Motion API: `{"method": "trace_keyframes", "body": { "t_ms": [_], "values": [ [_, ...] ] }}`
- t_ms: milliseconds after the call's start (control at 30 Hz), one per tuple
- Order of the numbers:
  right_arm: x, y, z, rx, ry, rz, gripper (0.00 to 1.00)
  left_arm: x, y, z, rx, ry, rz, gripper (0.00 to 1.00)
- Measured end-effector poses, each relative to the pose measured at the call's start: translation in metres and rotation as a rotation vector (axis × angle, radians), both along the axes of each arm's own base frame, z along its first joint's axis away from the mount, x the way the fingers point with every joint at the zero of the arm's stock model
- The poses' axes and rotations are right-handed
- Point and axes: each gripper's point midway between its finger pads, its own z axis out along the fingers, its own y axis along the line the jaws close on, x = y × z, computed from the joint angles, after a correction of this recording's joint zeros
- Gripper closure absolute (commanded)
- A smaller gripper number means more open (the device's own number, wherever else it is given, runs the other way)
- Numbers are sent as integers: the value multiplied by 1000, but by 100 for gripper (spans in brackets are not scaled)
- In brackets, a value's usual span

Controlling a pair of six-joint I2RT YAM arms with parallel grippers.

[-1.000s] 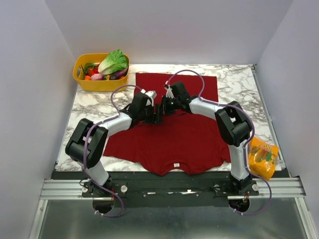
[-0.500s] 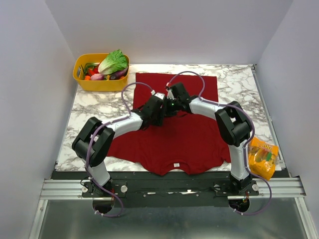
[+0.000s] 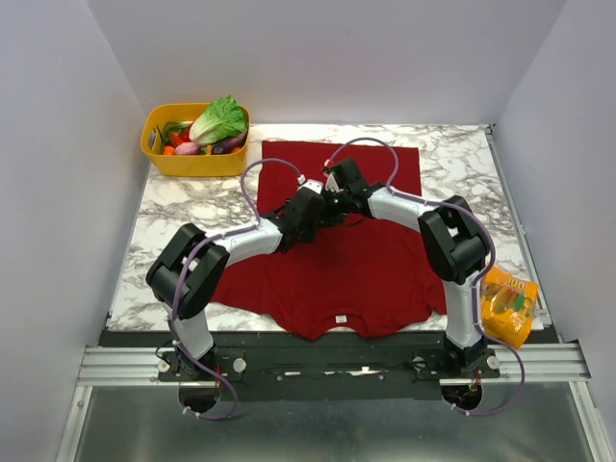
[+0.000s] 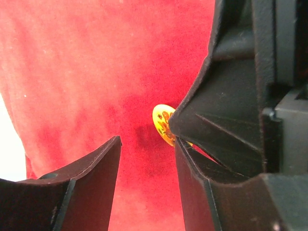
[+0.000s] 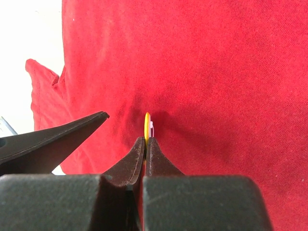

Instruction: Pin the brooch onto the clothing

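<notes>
Two grippers, one brooch, one shirt, one basket and one snack bag are counted.

Finding 1: the right gripper (image 5: 146,140) has its jaws pressed together on the brooch (image 5: 147,125). The brooch stands on edge against the dark red shirt (image 5: 216,72), over the shirt's middle, on the side away from its neck label.

Finding 2: the left gripper (image 4: 147,144) has its jaws moderately apart with the brooch between them. One fingertip sits just beside the brooch; contact cannot be confirmed.

Finding 3: the yellow basket (image 3: 159,154) of vegetables stands off the shirt's far left corner. The snack bag (image 3: 507,303) lies beyond the shirt's near right sleeve.

Change from one second ago: the left gripper has turned beside the right gripper and narrowed its jaws somewhat. The right gripper, shirt, basket and snack bag are in about the same places.
</notes>
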Motion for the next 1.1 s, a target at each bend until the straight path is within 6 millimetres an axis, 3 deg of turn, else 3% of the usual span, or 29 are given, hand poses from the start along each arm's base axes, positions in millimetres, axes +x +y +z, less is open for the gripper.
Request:
{"method": "trace_keyframes", "body": {
  "t_ms": [267,467,600,800,1100],
  "values": [
    [-4,6,8,20,1,8,100,-24,16,-6,-6,-25,9,43],
    [-5,9,22,51,4,-1,100,-31,27,22,-80,-129,34,43],
    [-6,13,48,100,-3,-13,99,-35,30,46,-139,-206,27,43],
    [-10,16,75,157,4,-28,100,-37,13,67,-176,-273,-36,43],
    [-15,16,75,163,44,-35,100,-44,-4,78,-166,-310,-105,43]
  ]
}}
